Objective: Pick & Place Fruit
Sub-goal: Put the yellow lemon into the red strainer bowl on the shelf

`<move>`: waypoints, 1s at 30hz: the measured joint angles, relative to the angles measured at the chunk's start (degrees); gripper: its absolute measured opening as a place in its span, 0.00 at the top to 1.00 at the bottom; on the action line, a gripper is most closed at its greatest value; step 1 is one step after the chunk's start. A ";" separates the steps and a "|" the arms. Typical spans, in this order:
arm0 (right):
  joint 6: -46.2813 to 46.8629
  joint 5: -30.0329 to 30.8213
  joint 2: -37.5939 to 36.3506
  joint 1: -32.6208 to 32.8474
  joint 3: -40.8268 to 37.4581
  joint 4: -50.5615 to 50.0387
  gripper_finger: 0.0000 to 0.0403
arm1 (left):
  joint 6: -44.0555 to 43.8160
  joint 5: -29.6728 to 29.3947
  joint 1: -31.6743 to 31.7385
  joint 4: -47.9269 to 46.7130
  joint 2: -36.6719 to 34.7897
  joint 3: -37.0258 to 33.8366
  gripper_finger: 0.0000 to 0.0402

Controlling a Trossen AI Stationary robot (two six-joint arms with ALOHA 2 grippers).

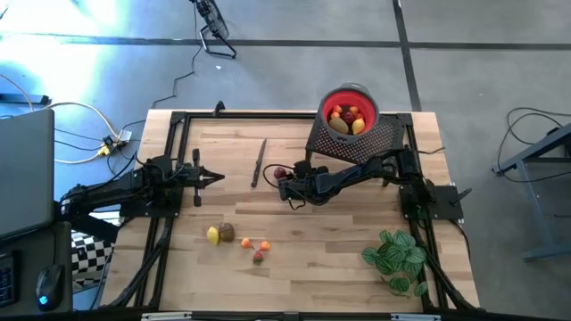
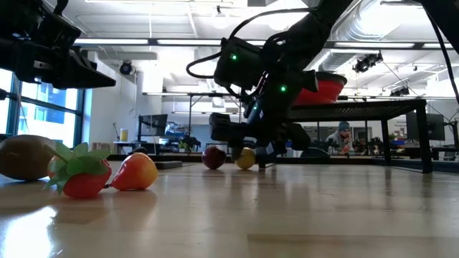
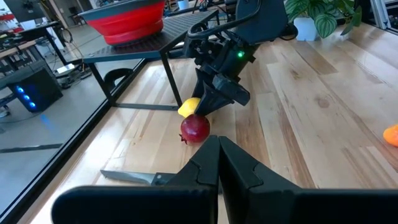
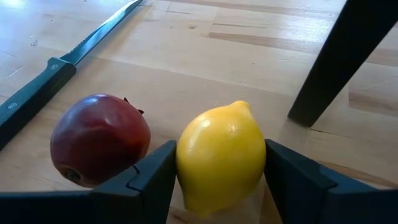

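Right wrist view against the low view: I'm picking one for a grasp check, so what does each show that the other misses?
The right wrist view more clearly shows the knife and the right gripper closed on the yellow lemon.
Only the low view shows the strawberry, the orange fruit, a brown fruit and the red bowl on its stand.
Both show the lemon and the dark red fruit side by side.
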 joint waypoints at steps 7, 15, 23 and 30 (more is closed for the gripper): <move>0.03 -1.89 0.00 0.00 0.05 0.83 0.47 | 0.00 0.00 0.00 -0.02 -0.01 0.00 1.00; 0.01 -2.44 0.00 0.11 0.07 1.18 0.47 | 0.00 0.00 -0.02 0.00 0.01 0.00 1.00; -0.39 -2.70 -0.02 0.83 0.07 1.16 0.48 | 0.00 0.00 -0.01 -0.02 -0.02 0.00 1.00; -0.35 -3.41 -0.45 2.65 0.07 1.01 0.47 | 0.00 0.00 -0.02 0.01 -0.02 0.00 1.00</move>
